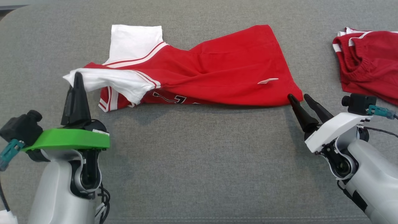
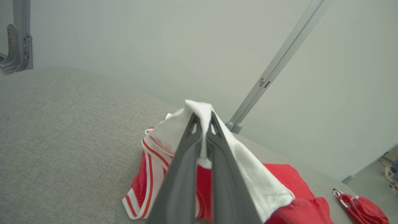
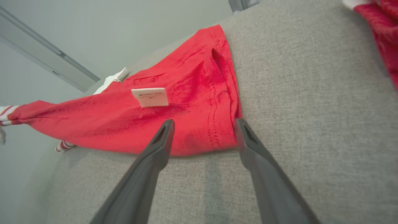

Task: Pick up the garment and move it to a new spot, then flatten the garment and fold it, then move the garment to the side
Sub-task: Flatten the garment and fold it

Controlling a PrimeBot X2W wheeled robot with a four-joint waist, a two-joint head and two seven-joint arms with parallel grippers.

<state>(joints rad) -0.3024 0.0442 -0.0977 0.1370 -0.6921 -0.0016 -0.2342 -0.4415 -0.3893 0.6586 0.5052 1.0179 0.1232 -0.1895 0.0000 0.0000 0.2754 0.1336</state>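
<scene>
now | garments 2: jersey (image 1: 217, 71), second garment (image 1: 370, 62) | claws 2: left claw (image 1: 77, 76) pinching jersey sleeve (image 1: 105, 80), right claw (image 1: 298, 96) wide

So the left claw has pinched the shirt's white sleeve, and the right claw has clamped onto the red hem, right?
Not quite. The left gripper pinches the white sleeve, but the right gripper stands open at the red hem, as the right wrist view shows.
</scene>
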